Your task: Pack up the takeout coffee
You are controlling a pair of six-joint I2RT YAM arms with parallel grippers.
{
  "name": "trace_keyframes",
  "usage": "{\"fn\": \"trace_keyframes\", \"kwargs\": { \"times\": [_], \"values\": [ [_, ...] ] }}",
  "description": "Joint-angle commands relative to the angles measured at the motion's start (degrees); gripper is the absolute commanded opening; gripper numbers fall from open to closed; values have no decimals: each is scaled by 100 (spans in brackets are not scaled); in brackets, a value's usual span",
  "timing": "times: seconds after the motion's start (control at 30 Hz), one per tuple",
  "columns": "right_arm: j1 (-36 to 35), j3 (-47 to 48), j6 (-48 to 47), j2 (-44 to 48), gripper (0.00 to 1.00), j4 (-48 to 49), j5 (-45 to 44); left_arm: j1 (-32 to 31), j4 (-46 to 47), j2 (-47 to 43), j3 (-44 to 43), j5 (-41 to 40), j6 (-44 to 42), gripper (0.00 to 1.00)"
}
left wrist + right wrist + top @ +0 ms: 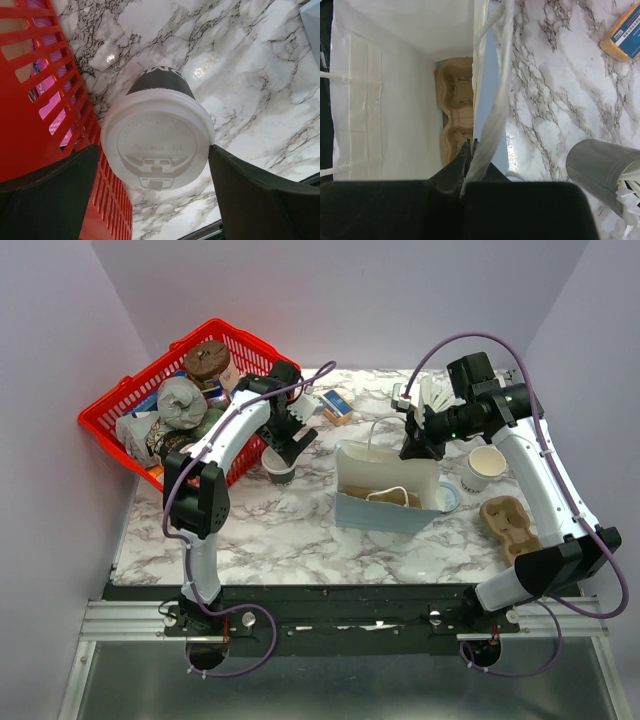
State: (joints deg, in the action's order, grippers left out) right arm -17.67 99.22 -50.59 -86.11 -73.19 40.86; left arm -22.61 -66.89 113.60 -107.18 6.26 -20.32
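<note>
The takeout coffee [157, 145], a dark brown cup with a round white lid, stands on the marble table next to the red basket. My left gripper [154, 148] is open, with one finger on each side of the lid and the right fingertip right at its rim. From above, the takeout coffee [281, 471] sits under the left gripper [283, 452]. The right gripper [472, 143] is shut on the top edge of the paper bag [395, 100], by its white handle strap. In the top view the right gripper [414, 447] holds the paper bag [390, 502] at its back right corner.
A cardboard cup carrier [456, 107] lies inside the bag. A second carrier [508, 526] and a cream paper cup [485, 467] stand right of the bag. The full red basket [110, 418] is at the back left. An orange-blue box [337, 407] lies behind the bag, and a grey holder [600, 170] stands near it.
</note>
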Motion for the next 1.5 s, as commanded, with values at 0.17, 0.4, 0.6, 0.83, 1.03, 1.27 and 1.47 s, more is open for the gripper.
{"fn": "trace_keyframes", "kwargs": {
  "times": [0.17, 0.4, 0.6, 0.83, 1.03, 1.27, 1.47],
  "values": [
    [-8, -8, 40, 15, 1, 6, -26, 11, -34, 162, -31, 156, 19, 94],
    [-17, -8, 40, 15, 1, 15, -34, 20, -140, 285, -84, 235, 10, 92],
    [-17, -34, 49, 50, 0, 24, -43, 29, -263, 277, -75, 358, -25, 83],
    [-17, -17, 146, 173, 1, 68, -131, 20, -412, -92, -146, 534, -42, 76],
    [-17, -96, 207, 340, 1, 410, -526, 11, -369, -707, -76, 981, -174, 73],
    [-8, -8, 417, 498, 0, 972, -790, 11, 264, -1911, 934, 1868, -236, 49],
    [-192, -516, 418, 954, 1, 1664, -1026, 11, 879, -2711, 1769, 2493, 80, 0]
  ]
}}
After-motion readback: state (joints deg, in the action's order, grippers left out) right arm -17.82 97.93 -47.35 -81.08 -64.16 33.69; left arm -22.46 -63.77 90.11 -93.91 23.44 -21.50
